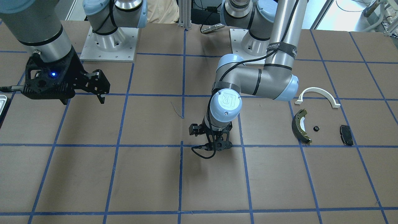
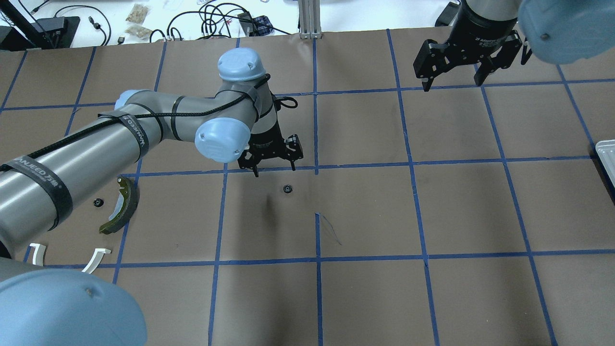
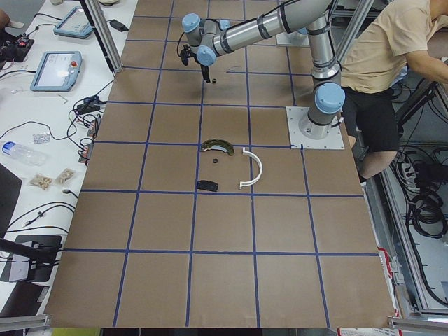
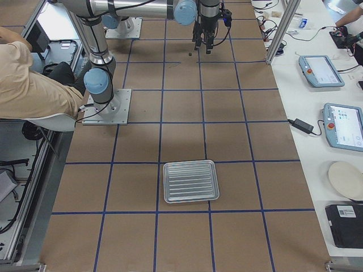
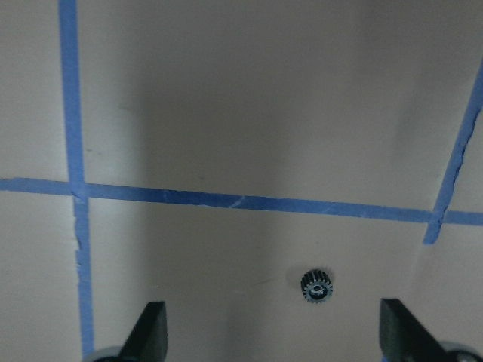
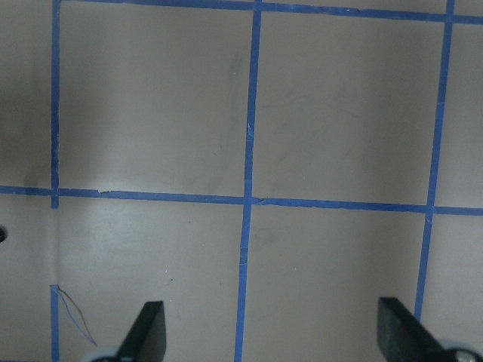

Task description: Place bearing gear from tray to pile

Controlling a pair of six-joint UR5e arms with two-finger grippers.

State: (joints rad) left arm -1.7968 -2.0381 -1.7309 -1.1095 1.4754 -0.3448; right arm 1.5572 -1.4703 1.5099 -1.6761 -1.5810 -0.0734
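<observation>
L+R jaws open; gear [image 5: 318,286] on tbl [image 2: 365,211], off tray [image 4: 190,181].

**Robotics lab, bench set up for arm trials**

Looks like a robotics research lab. Holds a table [image 4: 227,141] papered brown and gridded with blue tape, with two grey-and-blue robot arms [image 1: 264,81] bolted to metal base plates [image 1: 127,53]. Keeps teach pendants [image 4: 343,126] on a white bench at 3 o'clock of the right-side view. Adds loose cables [image 2: 206,24] at 12 o'clock overhead, aluminium framing posts [image 3: 101,35], and a seated operator [image 4: 34,90] at 9 o'clock.
</observation>
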